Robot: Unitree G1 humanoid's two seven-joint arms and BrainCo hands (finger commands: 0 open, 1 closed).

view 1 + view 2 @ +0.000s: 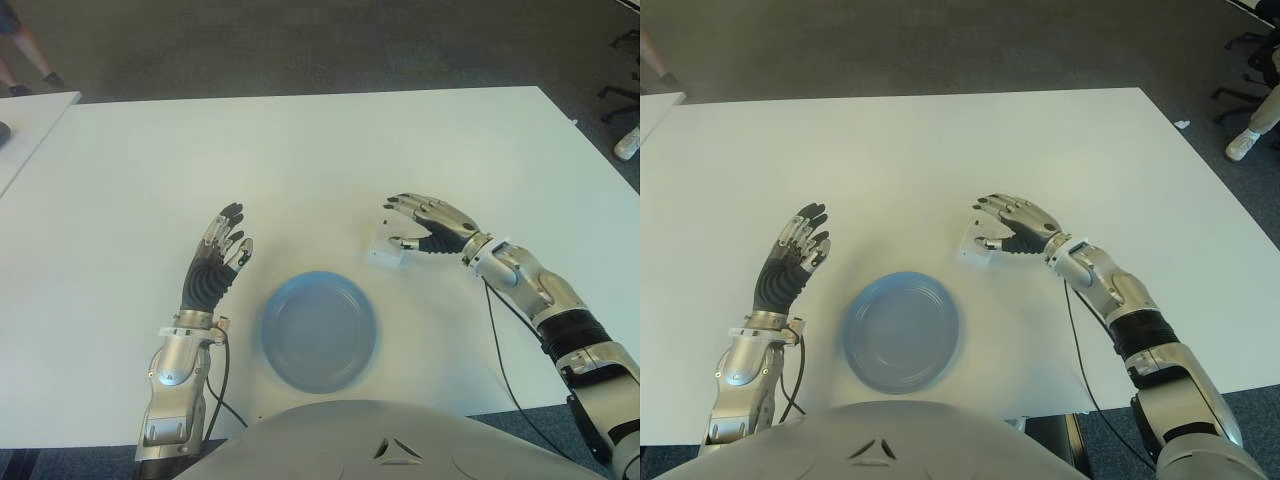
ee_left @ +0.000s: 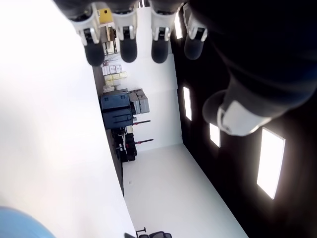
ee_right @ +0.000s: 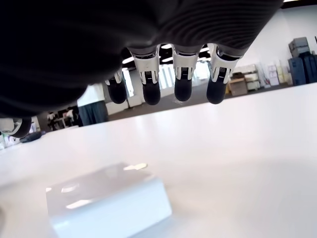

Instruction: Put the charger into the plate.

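A small white block-shaped charger (image 1: pixel 384 249) lies on the white table (image 1: pixel 320 150), just beyond the right rim of the blue plate (image 1: pixel 320 330). My right hand (image 1: pixel 420 224) hovers over the charger from the right, fingers spread and arched above it, thumb close to its side; nothing is grasped. In the right wrist view the charger (image 3: pixel 106 201) lies flat below the fingertips (image 3: pixel 182 91) with a gap between them. My left hand (image 1: pixel 218 255) stands open to the left of the plate, fingers pointing up and away.
The plate sits near the table's front edge, just ahead of my torso. A second white table (image 1: pixel 25 120) stands at far left. Office chair legs and a person's shoe (image 1: pixel 628 142) show at far right, off the table.
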